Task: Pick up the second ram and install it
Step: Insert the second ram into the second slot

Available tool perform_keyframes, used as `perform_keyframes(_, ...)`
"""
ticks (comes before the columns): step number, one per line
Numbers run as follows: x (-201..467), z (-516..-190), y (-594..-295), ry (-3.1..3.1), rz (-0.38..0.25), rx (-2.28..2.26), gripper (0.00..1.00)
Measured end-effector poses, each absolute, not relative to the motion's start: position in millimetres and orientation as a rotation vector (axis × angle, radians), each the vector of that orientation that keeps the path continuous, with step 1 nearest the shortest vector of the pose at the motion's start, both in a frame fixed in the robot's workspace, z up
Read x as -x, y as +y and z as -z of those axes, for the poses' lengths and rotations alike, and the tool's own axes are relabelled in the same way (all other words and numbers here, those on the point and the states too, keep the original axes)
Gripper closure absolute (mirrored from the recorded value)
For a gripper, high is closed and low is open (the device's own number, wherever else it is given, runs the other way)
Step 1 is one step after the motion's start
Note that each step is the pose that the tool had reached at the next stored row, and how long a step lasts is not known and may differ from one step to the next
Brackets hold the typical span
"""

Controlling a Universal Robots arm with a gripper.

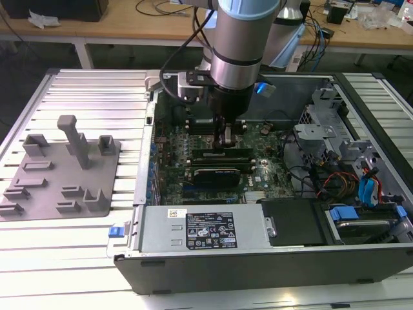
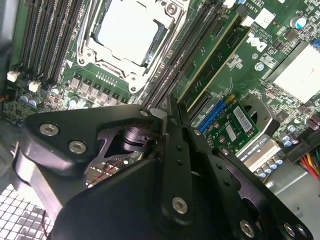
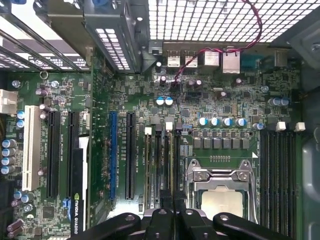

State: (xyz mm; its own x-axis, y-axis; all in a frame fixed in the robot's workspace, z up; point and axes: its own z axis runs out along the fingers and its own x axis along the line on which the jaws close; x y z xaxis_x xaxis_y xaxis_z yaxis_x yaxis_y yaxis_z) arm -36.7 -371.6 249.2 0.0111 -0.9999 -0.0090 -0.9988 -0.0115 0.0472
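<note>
— Where's the ram?
— Upright at a slot beside the processor, held in the claw, whose tips are pinched together on its top edge
— How will it handle?
— Light, stiff, thin, easily cracked, I'd judge; take its top edge or ends, never the chips

the end effector hangs inside the open case over the motherboard, with the black card just beside it on the camera's side in the exterior view. toward the exterior view's right, the drive cage and loose cables stand tall and crowd that side. the power supply walls the case's near edge. the processor socket lies low, with open room above it. on the table, a grey fixture with an upright post sits near the case; the slats behind it are flat and open.
</note>
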Motion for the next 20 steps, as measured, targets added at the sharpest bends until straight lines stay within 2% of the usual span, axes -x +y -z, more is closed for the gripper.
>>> perform_keyframes(20, 38.1, -238.2, -374.3, -2.198, 0.055, -2.215, 0.91)
